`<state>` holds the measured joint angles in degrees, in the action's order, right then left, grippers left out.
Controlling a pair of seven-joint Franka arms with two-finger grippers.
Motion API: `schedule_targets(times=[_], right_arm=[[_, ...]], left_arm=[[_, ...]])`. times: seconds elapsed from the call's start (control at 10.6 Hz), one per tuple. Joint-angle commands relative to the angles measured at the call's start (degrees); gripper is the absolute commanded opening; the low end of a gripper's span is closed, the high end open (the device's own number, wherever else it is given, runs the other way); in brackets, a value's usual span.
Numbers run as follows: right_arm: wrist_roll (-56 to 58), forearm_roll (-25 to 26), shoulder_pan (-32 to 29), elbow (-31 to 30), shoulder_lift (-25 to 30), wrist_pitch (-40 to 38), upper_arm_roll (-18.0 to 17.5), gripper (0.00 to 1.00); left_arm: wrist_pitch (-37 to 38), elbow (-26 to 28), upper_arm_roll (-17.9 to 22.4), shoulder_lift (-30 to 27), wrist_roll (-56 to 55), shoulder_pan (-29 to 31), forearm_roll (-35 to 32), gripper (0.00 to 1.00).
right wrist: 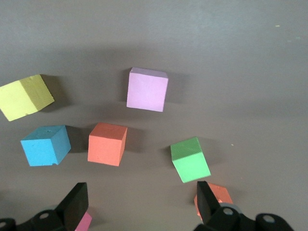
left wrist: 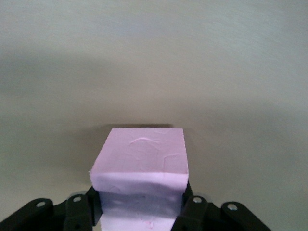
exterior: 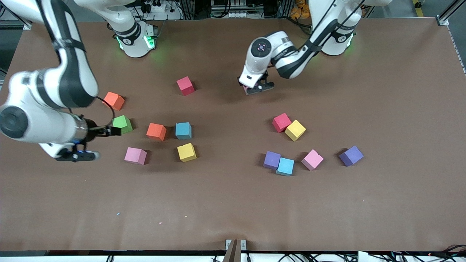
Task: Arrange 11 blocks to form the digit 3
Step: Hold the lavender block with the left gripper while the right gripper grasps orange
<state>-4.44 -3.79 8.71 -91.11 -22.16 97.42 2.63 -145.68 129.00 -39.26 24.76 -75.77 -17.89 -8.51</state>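
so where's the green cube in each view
front view: green cube toward the right arm's end of the table, close beside the right arm's wrist
left wrist view: not in it
right wrist view: green cube on the bare table, apart from its neighbours
shared landmark: the orange cube lying between the green cube and the light blue cube
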Motion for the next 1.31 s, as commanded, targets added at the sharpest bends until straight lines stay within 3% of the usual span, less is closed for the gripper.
schedule_targets(times=[0.0,0.28,0.56,0.85,1.22], right_arm=[[-3.0,-2.1,2.8,-2.0,-2.3,1.3,0.1,1.0],[-7.8,-2.3,6.1,-13.1,-1.7,13.7,0.1,1.0],[-8.5,-2.4,7.1,-18.9,-1.7,18.2,0.0,1.0],[-9.3,-5.3,7.2,-19.4,-2.4,19.4,0.0,1.0],[-9.4,-6.5,8.3,-22.2,-5.3,26.6,0.0,1.0]], left_arm=[[5.9,-9.0,0.2,5.6,2.4,-2.3,-5.3,0.01],[10.6,-17.4,0.9,10.8,2.6,-8.5,-7.1,0.01],[10.6,-17.8,1.3,11.9,3.4,-11.3,-11.7,0.01],[12.2,-17.9,1.2,12.7,3.6,-12.3,-11.6,0.04],[12.2,-18.9,1.3,13.8,3.0,-11.8,-10.5,0.19]])
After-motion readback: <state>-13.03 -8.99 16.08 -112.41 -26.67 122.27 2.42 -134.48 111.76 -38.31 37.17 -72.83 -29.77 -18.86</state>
